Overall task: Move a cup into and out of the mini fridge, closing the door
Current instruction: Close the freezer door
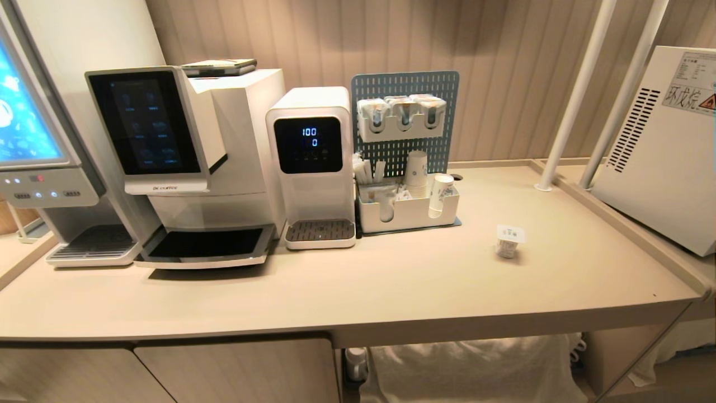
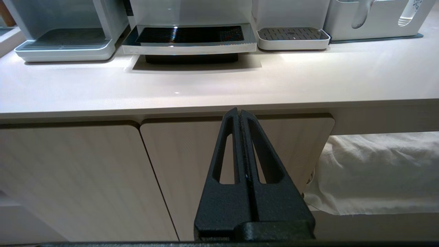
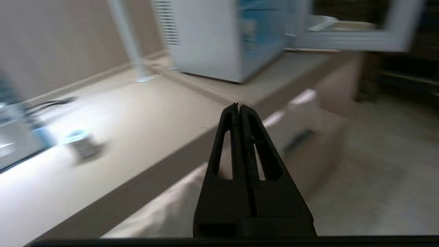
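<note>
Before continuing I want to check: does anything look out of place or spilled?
The white framed glass door of the boxy white mini fridge seems swung open. The small white paper cup stands alone on the beige counter; nothing spilled.

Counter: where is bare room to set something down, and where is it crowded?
Free: the counter front strip, and the patch between the small cup and the mini fridge. Crowded: the back left, with drink machines and the organizer.
</note>
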Robot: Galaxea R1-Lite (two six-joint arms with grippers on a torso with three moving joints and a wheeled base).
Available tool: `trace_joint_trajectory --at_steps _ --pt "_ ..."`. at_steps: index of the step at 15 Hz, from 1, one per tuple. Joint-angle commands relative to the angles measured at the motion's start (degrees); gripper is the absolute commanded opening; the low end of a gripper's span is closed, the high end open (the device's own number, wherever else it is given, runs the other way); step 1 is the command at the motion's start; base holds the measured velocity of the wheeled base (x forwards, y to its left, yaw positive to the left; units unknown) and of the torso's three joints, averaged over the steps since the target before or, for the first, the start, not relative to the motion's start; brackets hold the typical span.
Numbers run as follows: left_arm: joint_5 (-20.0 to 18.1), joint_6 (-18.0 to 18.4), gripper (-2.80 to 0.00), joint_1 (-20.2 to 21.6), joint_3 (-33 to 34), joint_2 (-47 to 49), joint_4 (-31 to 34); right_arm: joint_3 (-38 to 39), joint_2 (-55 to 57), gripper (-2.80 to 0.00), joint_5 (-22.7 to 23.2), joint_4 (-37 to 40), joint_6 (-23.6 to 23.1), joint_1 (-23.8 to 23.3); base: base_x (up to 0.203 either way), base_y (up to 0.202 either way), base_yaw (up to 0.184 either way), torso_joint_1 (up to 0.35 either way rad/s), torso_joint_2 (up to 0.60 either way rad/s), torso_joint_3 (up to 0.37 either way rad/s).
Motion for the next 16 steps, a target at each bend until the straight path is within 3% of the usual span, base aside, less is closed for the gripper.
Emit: trace_joint_trajectory --at_steps 1,2,5,9,13,16 --pt "0.03 -0.02 -2.8 0.02 0.09 0.09 -0.02 6.54 -5.29 -2.8 17.86 -4.39 -0.94 -0.51 0.0 0.0 0.0 0.0 0.0 0.0" --pt "0.03 -0.02 -2.8 0.02 0.09 0.09 -0.02 7.99 -5.49 -2.8 23.96 -4.57 -1.69 -0.6 0.0 0.0 0.0 0.0 0.0 0.0" --pt "0.03 -0.02 -2.8 0.02 0.09 0.09 -0.02 8.92 -5.68 -2.8 35.26 1.76 -5.25 -0.69 0.0 0.0 0.0 0.0 0.0 0.0" --pt "0.03 -0.02 -2.8 0.02 0.09 0.09 -0.02 6.46 -5.61 -2.8 37.28 10.94 -9.02 -0.7 0.0 0.0 0.0 0.0 0.0 0.0" --pt "0.03 -0.02 -2.8 0.02 0.09 0.09 -0.02 6.11 -4.69 -2.8 37.5 11.98 -9.85 -0.62 0.0 0.0 0.0 0.0 0.0 0.0" --pt "0.03 -0.02 -2.8 0.02 0.09 0.09 -0.02 5.91 -5.62 -2.8 37.35 13.12 -5.83 -0.62 0.0 0.0 0.0 0.0 0.0 0.0"
